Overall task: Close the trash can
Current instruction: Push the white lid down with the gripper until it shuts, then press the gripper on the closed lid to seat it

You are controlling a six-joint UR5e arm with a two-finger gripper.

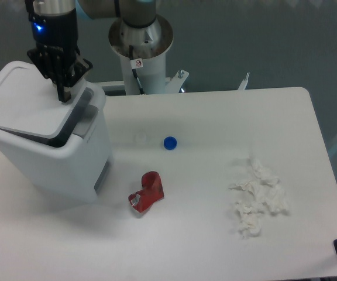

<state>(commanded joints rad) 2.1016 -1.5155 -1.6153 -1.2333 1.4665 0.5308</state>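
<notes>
On lid (25,105) edge of trash can (69,158), gripper (64,93) presses down to shut it; fingers pinched together, grasping nothing.

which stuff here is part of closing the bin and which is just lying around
Part of the job:
- trash can, with its lid nearly down
- gripper, fingertips on the lid's edge

Just lying about:
- blue cap
- red crumpled object
- crumpled white tissue
- table

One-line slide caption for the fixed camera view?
Black two-finger gripper pressing the flat white lid of the large white plastic trash can down, nearly closed.
</notes>
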